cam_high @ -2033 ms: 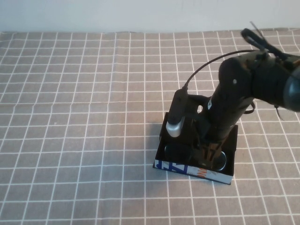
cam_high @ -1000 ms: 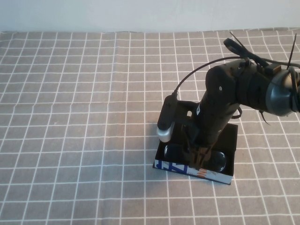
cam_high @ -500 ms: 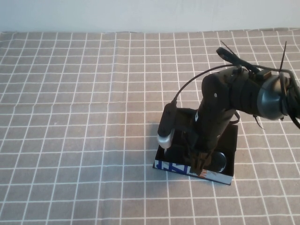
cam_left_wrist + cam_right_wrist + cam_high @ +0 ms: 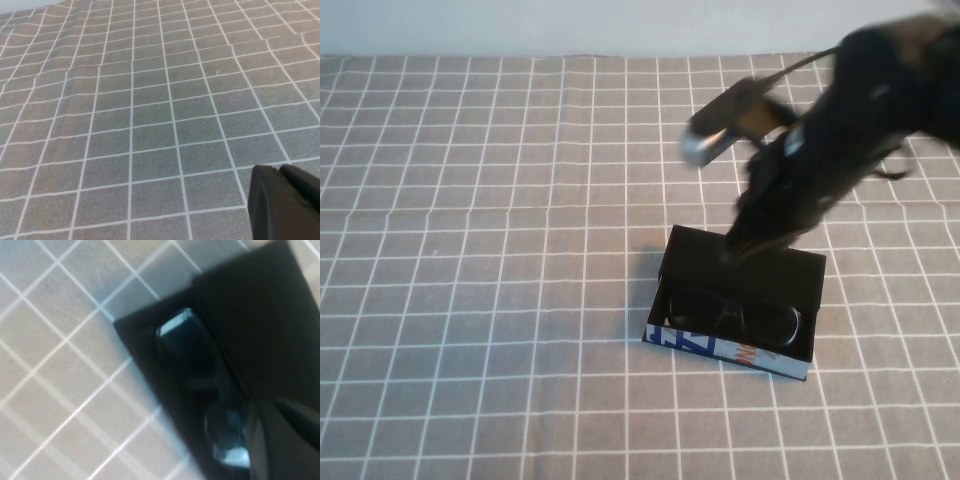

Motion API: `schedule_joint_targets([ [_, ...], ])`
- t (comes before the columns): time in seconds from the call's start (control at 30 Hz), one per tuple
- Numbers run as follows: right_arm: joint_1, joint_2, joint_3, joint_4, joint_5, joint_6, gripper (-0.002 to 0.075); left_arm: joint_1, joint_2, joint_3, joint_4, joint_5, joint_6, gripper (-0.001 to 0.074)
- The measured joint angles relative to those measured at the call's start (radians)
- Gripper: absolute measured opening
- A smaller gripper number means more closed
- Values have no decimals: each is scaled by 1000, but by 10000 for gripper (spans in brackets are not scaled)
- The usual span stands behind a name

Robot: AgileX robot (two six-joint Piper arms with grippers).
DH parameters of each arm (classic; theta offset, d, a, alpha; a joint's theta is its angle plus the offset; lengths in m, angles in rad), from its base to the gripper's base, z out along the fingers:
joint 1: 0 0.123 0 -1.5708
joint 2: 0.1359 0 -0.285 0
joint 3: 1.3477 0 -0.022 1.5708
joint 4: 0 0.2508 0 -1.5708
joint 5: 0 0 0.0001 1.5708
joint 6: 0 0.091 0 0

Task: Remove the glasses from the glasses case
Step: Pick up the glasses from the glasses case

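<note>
The glasses case (image 4: 718, 349) lies open on the checked cloth, its white printed side toward the front and its black flap lid (image 4: 745, 262) folded back. The dark glasses (image 4: 735, 315) lie inside it. My right gripper (image 4: 745, 240) hangs blurred just above the flap's rear edge, fingers together and empty. In the right wrist view the glasses (image 4: 187, 347) rest in the case (image 4: 245, 315), with the right gripper (image 4: 270, 405) above one lens. My left gripper (image 4: 275, 169) is shut and empty over bare cloth, out of the high view.
The grey cloth with white grid lines (image 4: 470, 250) covers the whole table up to a pale wall at the back. The right arm (image 4: 860, 110) reaches in from the upper right, with a silver-tipped camera module (image 4: 705, 145) on it.
My right gripper has risen straight up out of the case. The glasses stay in the case, now fully visible.
</note>
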Motion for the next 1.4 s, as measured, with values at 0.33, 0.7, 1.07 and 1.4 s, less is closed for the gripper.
schedule_joint_targets([
  [0.33,-56,-104,33,-52,95,9,3,0,0,0,0,0,0,-5],
  [0.7,-30,72,182,109,-157,-358,339,0,0,0,0,0,0,-5],
  [1.07,-8,144,182,62,-260,-374,349,0,0,0,0,0,0,-5],
  [1.4,-7,158,162,20,-269,-375,349,0,0,0,0,0,0,-5],
])
